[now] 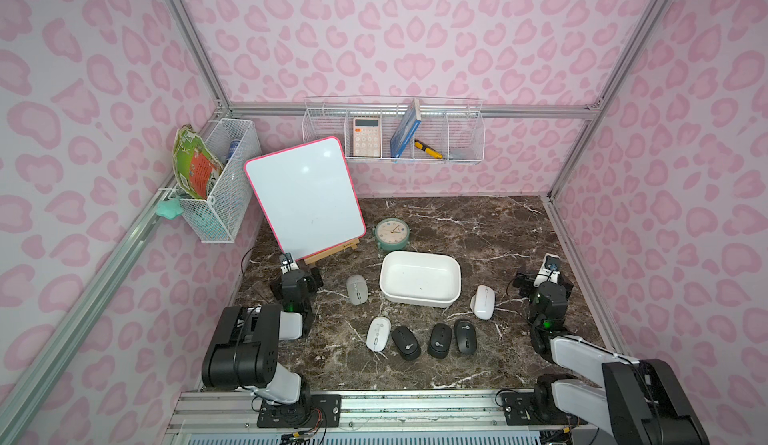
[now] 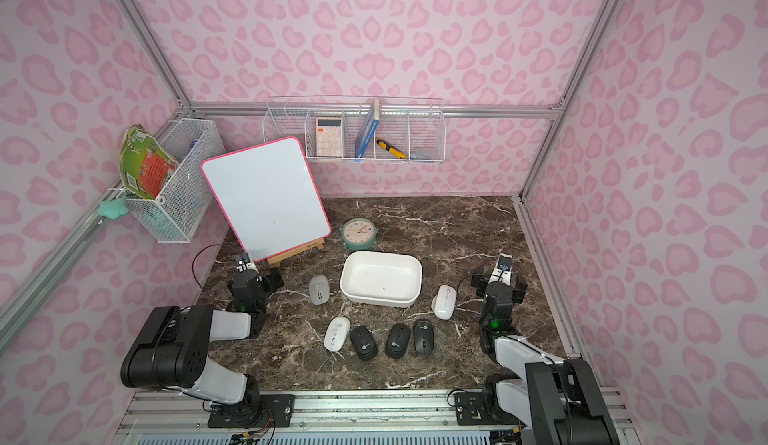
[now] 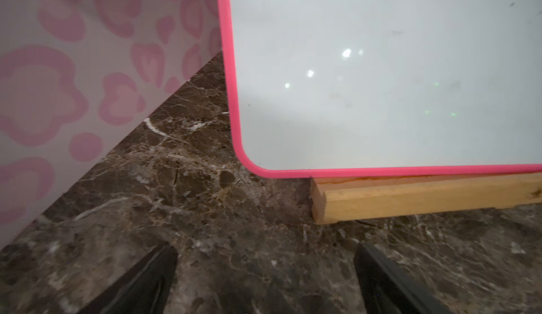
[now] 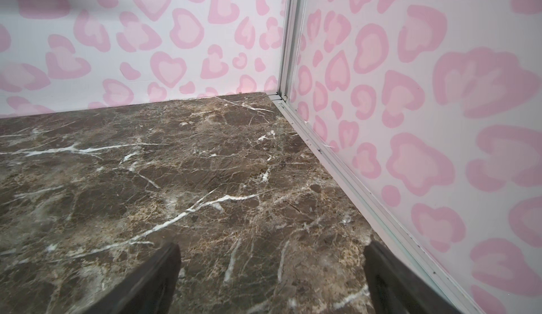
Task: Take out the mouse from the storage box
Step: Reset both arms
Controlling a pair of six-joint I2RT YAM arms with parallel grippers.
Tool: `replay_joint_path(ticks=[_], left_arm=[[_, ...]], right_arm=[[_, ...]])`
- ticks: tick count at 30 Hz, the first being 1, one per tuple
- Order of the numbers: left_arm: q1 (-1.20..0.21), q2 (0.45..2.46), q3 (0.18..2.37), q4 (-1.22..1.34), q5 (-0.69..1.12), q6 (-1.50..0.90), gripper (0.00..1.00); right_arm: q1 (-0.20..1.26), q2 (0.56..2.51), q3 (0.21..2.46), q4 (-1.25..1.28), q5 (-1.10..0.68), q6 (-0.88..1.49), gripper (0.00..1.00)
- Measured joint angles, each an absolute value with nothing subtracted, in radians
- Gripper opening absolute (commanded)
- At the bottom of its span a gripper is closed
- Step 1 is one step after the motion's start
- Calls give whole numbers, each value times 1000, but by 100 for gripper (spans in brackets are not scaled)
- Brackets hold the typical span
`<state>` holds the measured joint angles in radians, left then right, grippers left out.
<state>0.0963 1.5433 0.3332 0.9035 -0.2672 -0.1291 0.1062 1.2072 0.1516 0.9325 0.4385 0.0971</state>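
The storage box (image 1: 415,299) (image 2: 377,301), a shallow white tub, stands mid-table with nothing showing inside it. Several mice lie on the marble around it. A grey mouse (image 1: 356,290) is to its left and a white mouse (image 1: 483,301) to its right. In front lies a row: one white mouse (image 1: 378,333), then three black mice (image 1: 440,340). My left gripper (image 1: 299,274) (image 3: 265,248) rests open by the whiteboard's foot. My right gripper (image 1: 544,276) (image 4: 272,246) rests open near the right wall. Only bare marble lies between each pair of fingers.
A pink-framed whiteboard (image 1: 305,195) leans on a wooden easel (image 3: 425,198) at the back left. A green clock (image 1: 391,234) stands behind the box. Wire baskets (image 1: 395,131) hang on the back and left walls. An aluminium rail (image 4: 337,163) runs along the right wall.
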Motion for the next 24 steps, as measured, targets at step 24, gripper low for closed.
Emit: replay_joint_path(ticks=[24], left_arm=[[110, 1530, 437, 747, -172, -160, 100]], right_arm=[[62, 1568, 182, 1373, 222, 15, 100]])
